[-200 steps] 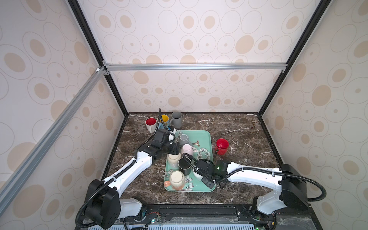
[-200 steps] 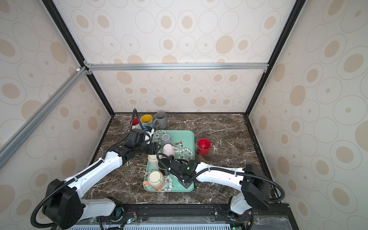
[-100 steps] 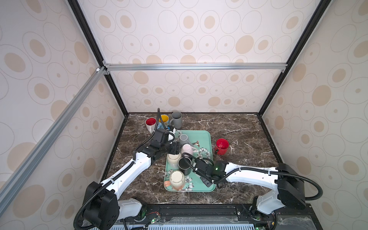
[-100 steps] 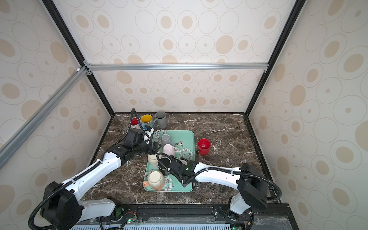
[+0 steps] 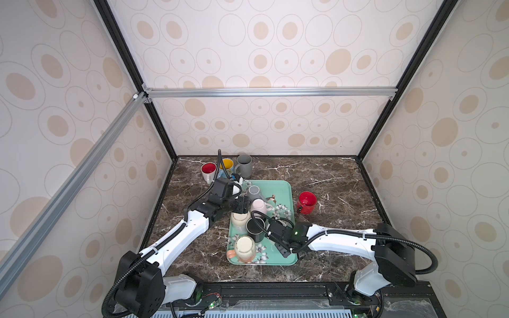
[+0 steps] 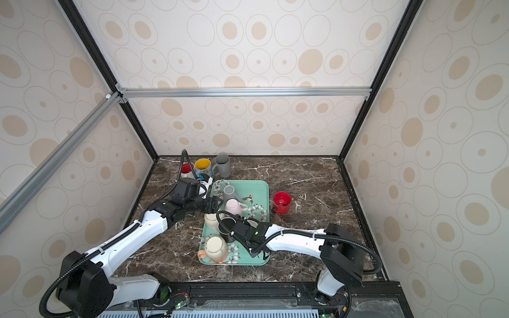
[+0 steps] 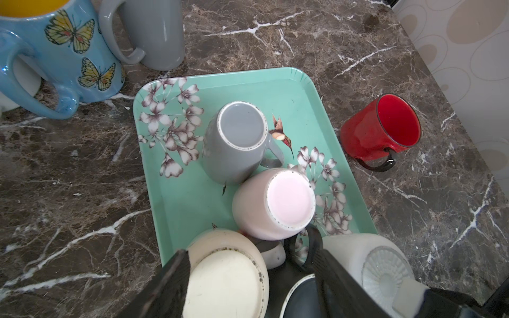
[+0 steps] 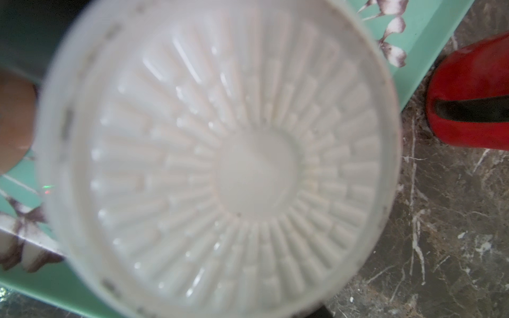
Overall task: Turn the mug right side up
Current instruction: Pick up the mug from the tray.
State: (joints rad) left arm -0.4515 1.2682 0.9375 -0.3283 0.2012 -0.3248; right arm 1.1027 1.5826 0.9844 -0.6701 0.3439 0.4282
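Note:
Several mugs stand upside down on the teal tray. My left gripper is open. Its fingers hover above an upside-down cream mug, next to a black mug. My right gripper hangs low over a white mug. That mug's ribbed base fills the right wrist view, so the jaws are hidden.
A grey mug, a pink mug and a cream-and-peach mug are also inverted on the tray. A red mug sits to the tray's right. Three upright mugs stand at the back left.
My right arm has edged slightly left over the tray. The left arm and the mugs have hardly moved.

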